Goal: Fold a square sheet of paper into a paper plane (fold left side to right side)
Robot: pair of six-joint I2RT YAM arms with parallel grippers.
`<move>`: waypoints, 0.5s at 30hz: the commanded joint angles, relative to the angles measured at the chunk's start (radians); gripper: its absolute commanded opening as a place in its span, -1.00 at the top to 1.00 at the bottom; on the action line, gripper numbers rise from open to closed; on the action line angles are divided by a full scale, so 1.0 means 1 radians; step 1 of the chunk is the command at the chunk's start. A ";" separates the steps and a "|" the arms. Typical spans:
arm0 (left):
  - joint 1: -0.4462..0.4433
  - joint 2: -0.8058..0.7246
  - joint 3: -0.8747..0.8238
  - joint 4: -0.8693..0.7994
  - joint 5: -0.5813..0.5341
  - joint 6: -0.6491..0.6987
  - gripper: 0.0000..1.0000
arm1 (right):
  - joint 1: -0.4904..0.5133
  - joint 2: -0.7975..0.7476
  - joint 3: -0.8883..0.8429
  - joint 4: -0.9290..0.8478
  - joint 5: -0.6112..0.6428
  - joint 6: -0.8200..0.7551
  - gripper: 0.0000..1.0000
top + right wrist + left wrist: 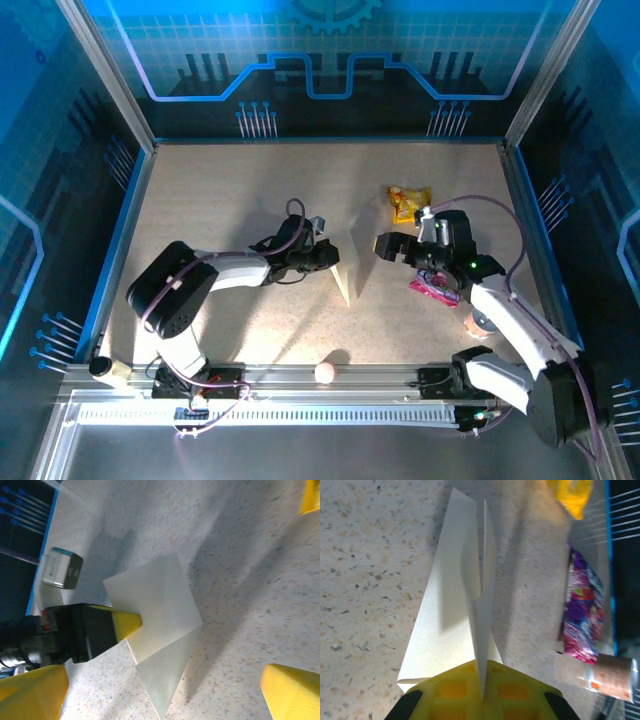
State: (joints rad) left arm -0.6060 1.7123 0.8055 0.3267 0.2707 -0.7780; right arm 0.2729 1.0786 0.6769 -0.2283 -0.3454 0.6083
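The square sheet of paper (345, 272) is held above mid-table, creased into a white pointed shape with a paper plane's outline. In the left wrist view one flap of the paper (476, 610) stands upright on edge while the other half is held up off the table. My left gripper (326, 254) is shut on that raised flap, which is pinched between its yellow fingers (455, 690). The right wrist view shows the paper (160, 600) with the left gripper's yellow finger (125, 622) against it. My right gripper (388, 246) hangs open just right of the paper and holds nothing; the paper's tip is clear of its fingers (292, 692).
A yellow snack packet (409, 203) lies behind the right gripper. A pink wrapper (436, 288) and a cork-coloured cylinder (480, 322) sit under the right arm. A small ball (326, 372) rests by the front rail. Blue walls (120, 230) bound the table.
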 commanded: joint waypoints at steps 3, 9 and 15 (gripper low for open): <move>0.107 -0.111 -0.093 0.055 0.210 0.073 1.00 | -0.001 0.102 0.008 0.197 -0.257 0.024 -0.96; 0.238 -0.165 -0.074 -0.051 0.529 0.185 1.00 | 0.099 0.215 0.037 0.229 -0.280 0.041 -0.99; 0.297 -0.166 -0.036 -0.187 0.736 0.338 1.00 | 0.204 0.308 0.047 0.240 -0.227 0.021 -0.99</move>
State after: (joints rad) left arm -0.3241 1.5627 0.7357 0.2340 0.8165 -0.5621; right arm 0.4400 1.3682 0.7136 -0.0219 -0.5800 0.6357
